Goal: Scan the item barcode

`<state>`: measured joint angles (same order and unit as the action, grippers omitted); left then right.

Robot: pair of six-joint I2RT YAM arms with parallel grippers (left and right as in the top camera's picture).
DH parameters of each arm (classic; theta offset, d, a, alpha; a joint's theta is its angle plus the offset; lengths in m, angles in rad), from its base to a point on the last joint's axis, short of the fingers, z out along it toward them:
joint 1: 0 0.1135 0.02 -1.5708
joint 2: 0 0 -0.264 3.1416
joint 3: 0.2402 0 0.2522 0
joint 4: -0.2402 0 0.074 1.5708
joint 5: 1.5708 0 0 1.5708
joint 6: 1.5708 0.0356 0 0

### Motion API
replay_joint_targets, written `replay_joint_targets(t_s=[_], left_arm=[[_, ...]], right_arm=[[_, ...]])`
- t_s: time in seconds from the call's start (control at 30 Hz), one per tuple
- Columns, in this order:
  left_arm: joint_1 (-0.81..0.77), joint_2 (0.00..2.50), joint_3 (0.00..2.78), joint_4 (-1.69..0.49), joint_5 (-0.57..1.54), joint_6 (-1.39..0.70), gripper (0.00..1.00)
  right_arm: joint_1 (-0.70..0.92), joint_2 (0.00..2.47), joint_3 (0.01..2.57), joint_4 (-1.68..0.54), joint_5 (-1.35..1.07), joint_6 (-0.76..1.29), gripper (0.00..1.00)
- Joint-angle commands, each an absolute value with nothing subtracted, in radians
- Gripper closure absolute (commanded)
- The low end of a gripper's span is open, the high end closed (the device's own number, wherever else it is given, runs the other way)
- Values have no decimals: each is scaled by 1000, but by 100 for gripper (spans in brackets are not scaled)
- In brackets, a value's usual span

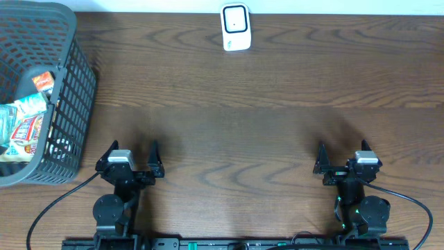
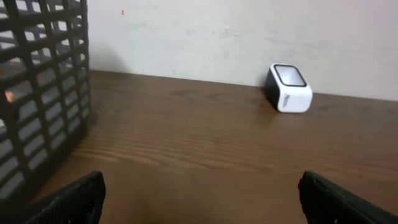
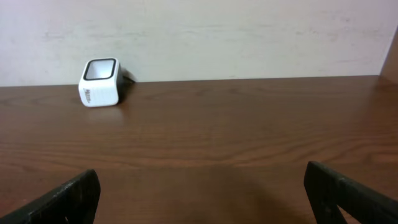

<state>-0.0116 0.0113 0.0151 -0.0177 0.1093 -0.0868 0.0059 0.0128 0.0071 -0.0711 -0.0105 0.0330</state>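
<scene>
A white barcode scanner (image 1: 235, 28) with a dark window stands at the table's far edge, middle; it also shows as the scanner (image 2: 288, 88) and the scanner (image 3: 101, 82) in the wrist views. Packaged items (image 1: 26, 125) lie inside the grey basket (image 1: 69, 90) at the far left; no barcode is readable. My left gripper (image 1: 131, 157) rests open near the front left, beside the basket, nothing between its fingers (image 2: 68, 200). My right gripper (image 1: 343, 158) is open at the front right, also holding nothing, its fingers (image 3: 348, 190) spread wide.
The basket's mesh wall (image 2: 43, 93) rises close on the left of the left gripper. A pale wall runs behind the table's far edge. Bare brown wood (image 1: 236, 132) lies between the grippers and the scanner.
</scene>
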Motion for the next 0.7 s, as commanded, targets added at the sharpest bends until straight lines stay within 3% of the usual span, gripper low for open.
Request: replay_joint_targets(t_s=[0.0,0.17,0.33,0.47,0.67], left_arm=[[-18,12,5,-21,176,-245,2],[-17,12,5,66,216,-286,3],[-17,12,5,339,421,-305,2],[-17,12,20,571,425,-373,2],[-17,26,128,636,317,-411,3]], right_arm=[[6,14,6,-75,-6,18,1],[6,14,6,-76,-6,18,1],[6,14,6,-76,-6,18,1],[6,14,6,-75,-6,18,1],[6,14,6,-76,-6,18,1]])
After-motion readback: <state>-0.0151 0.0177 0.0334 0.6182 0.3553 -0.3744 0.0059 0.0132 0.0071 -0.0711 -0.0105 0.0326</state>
